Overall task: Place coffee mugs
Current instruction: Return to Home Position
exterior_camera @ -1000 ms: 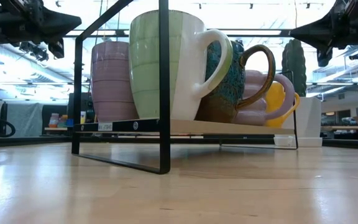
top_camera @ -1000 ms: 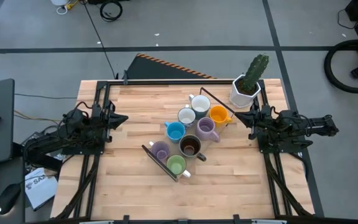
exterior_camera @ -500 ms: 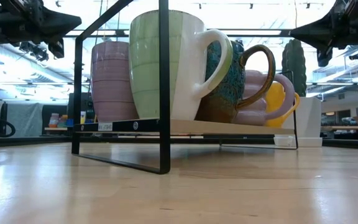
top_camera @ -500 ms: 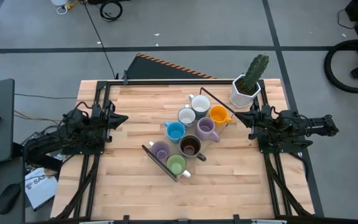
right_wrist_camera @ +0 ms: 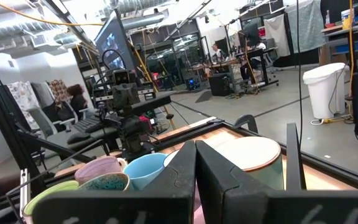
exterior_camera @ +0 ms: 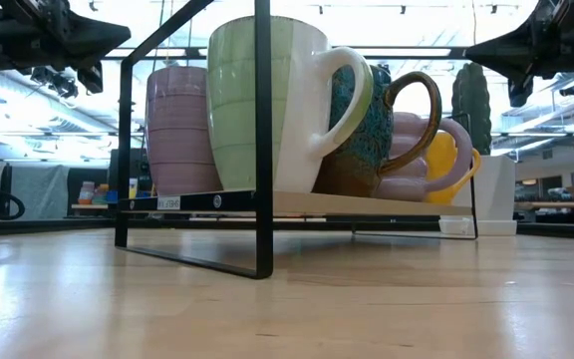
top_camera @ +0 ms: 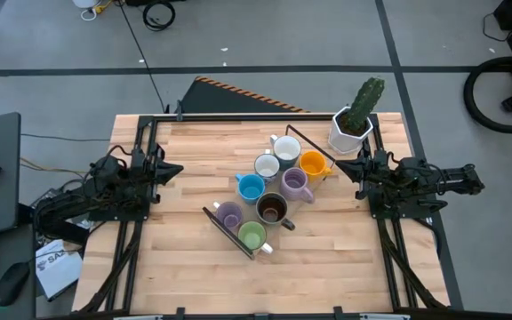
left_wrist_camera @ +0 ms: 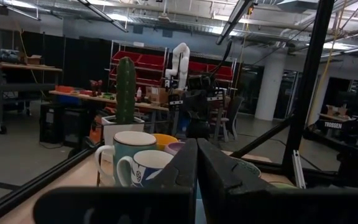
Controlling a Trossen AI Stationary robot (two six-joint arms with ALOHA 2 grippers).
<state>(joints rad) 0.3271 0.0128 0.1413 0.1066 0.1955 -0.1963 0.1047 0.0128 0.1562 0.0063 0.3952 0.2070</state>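
Eight coffee mugs [top_camera: 267, 166] stood bunched on a black wire shelf [top_camera: 210, 213] at the centre of the overhead frame, on a wooden table [top_camera: 194, 276]. Two white mugs [top_camera: 286, 149] sat at the upper end of the cluster with the orange mug [top_camera: 312, 163] to their right. The blue mug [top_camera: 251, 188] and a lavender mug [top_camera: 295, 182] sat in the middle, and the dark brown mug [top_camera: 273, 210] sat just below them. A second lavender mug [top_camera: 229, 214] and the green mug [top_camera: 252, 236] closed the lower left end. From table height the green mug filled the foreground, the brown one's handle showing behind it. The left gripper [top_camera: 176, 171] hung at centre left of the overhead frame and the right gripper [top_camera: 359, 176] at centre right, just below a white pot with a cactus [top_camera: 352, 124]. Both were clear of the mugs, and the wrist views showed each one's fingers clenched together on nothing
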